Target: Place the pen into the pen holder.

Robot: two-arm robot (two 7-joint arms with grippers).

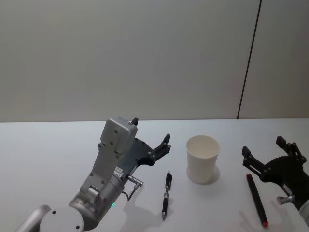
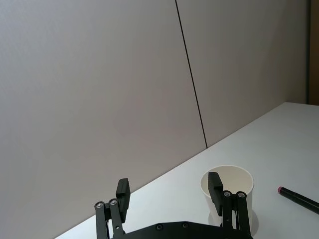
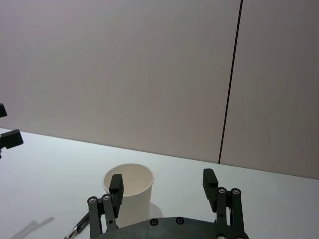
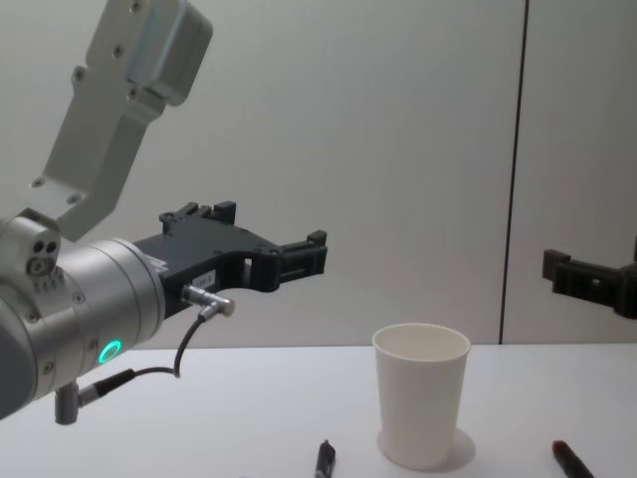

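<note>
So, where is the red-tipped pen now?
Head view: the red-tipped pen lies right of the white cup, close to the open right tool.

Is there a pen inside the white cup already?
No, the white cup is empty inside, and the black pen and the red-tipped pen both lie on the table beside it.

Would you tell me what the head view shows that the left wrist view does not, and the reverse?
The head view adds the black pen lying on the table to the left of the paper cup, and the open right tool. The left wrist view adds a darker wall strip. Both share the open left tool, the cup and the red-tipped pen.
</note>
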